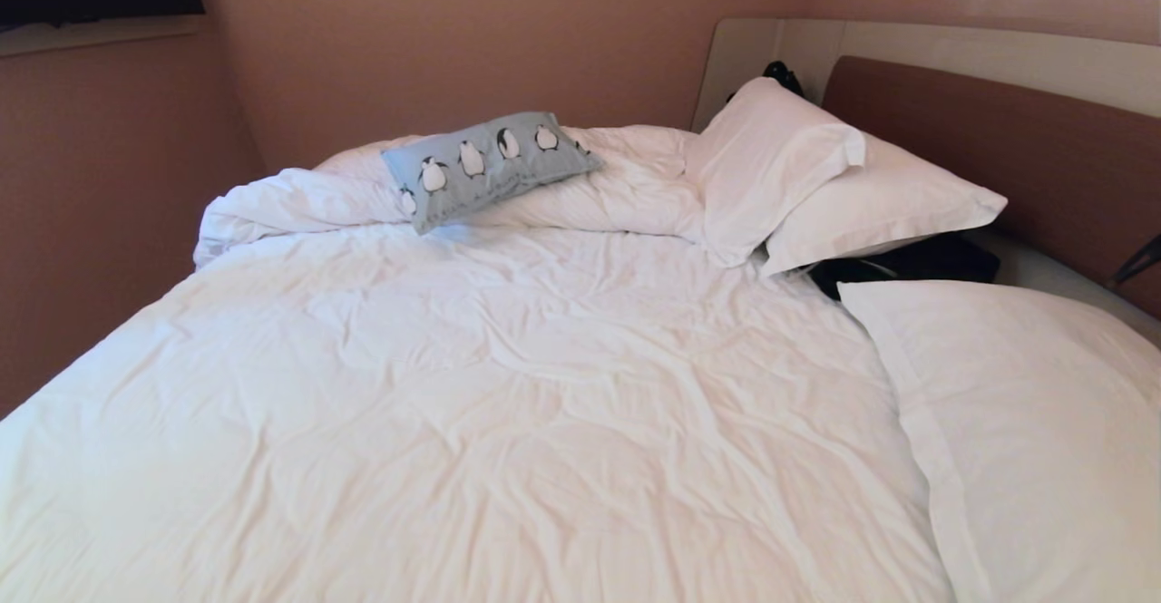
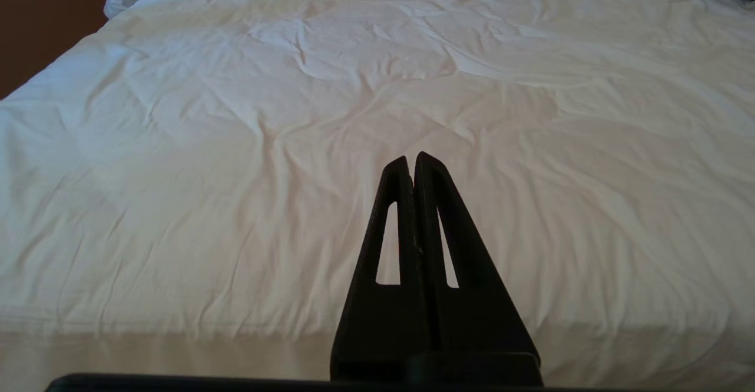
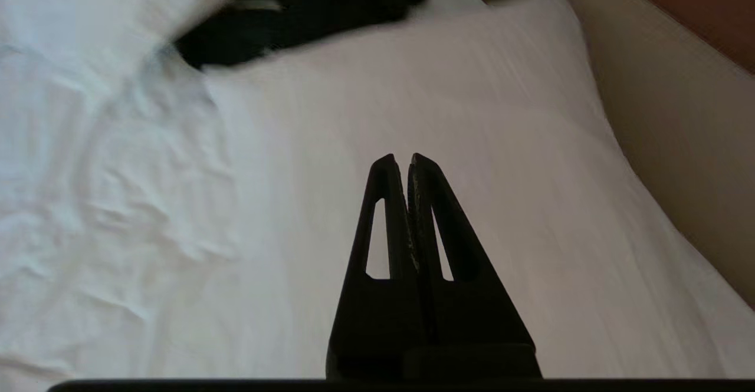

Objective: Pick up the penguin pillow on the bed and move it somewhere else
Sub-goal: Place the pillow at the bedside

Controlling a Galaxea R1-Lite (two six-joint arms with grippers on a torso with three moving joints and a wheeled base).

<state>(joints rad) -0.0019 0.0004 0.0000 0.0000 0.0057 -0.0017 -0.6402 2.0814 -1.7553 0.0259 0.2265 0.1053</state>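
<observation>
The penguin pillow (image 1: pixel 490 166), light blue with a row of black-and-white penguins, leans on the bunched duvet at the far side of the bed (image 1: pixel 508 385). Neither arm shows in the head view. My left gripper (image 2: pixel 411 157) is shut and empty, hanging over the near edge of the white duvet (image 2: pixel 330 115). My right gripper (image 3: pixel 400 157) is shut and empty too, above a large white pillow (image 3: pixel 472 115) on the bed's right side. The penguin pillow appears in neither wrist view.
Two white pillows (image 1: pixel 816 177) lean on the brown headboard (image 1: pixel 998 150) at the back right, with a black item (image 1: pixel 907 263) beneath them. Another white pillow (image 1: pixel 1025 422) lies at the near right. A pink wall (image 1: pixel 109 204) runs along the bed's left side.
</observation>
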